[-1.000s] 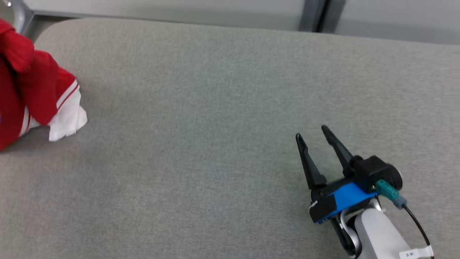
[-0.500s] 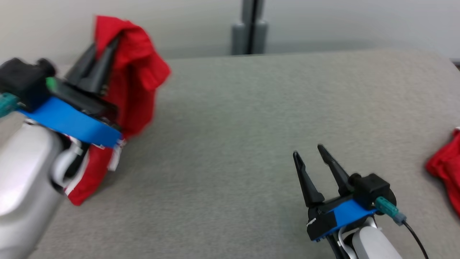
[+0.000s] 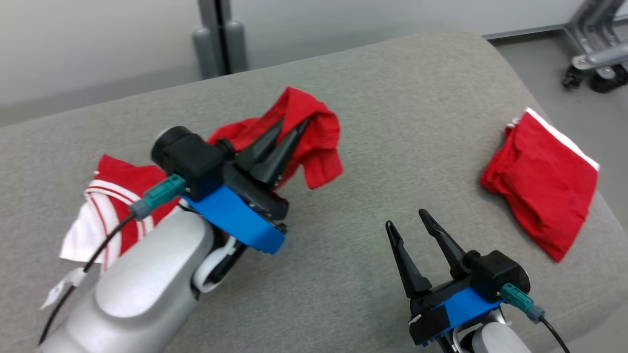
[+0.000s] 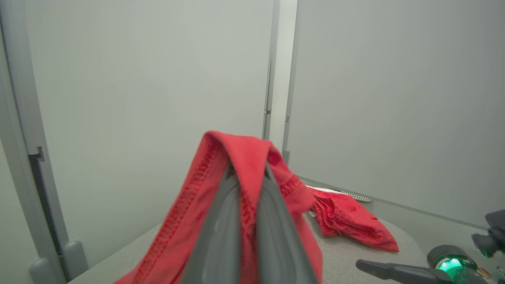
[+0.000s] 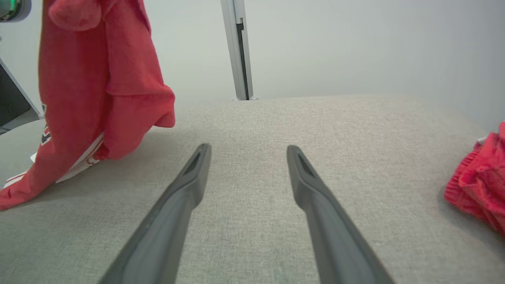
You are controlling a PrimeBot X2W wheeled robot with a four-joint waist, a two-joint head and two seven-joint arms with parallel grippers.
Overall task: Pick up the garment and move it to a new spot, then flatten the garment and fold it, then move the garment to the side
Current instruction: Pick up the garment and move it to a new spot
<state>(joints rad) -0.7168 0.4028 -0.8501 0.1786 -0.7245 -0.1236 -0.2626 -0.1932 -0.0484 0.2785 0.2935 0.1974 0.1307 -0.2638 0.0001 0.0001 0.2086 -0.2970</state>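
Note:
A red garment (image 3: 314, 139) with white striped trim hangs from my left gripper (image 3: 294, 122), which is shut on a fold of it above the grey padded surface. Its lower end with the white trim (image 3: 105, 211) trails on the surface at the left. In the left wrist view the red cloth (image 4: 244, 157) drapes over both closed fingers. The right wrist view shows the garment (image 5: 98, 83) hanging at the upper left. My right gripper (image 3: 407, 218) hovers low over the surface at the lower right, open with nothing between its fingers (image 5: 197, 165).
A second red garment (image 3: 544, 181) lies bunched near the right edge of the grey padded surface (image 3: 392, 122); it shows too in the left wrist view (image 4: 351, 221) and right wrist view (image 5: 481, 185). Pale wall panels and a grey post (image 3: 218, 39) stand behind. Wheeled metal legs (image 3: 593, 63) are at the far right.
The head camera has swung right, so the whole picture shifted. My left gripper, shut on the red garment, has carried it rightward toward the middle of the surface. The right gripper stays open.

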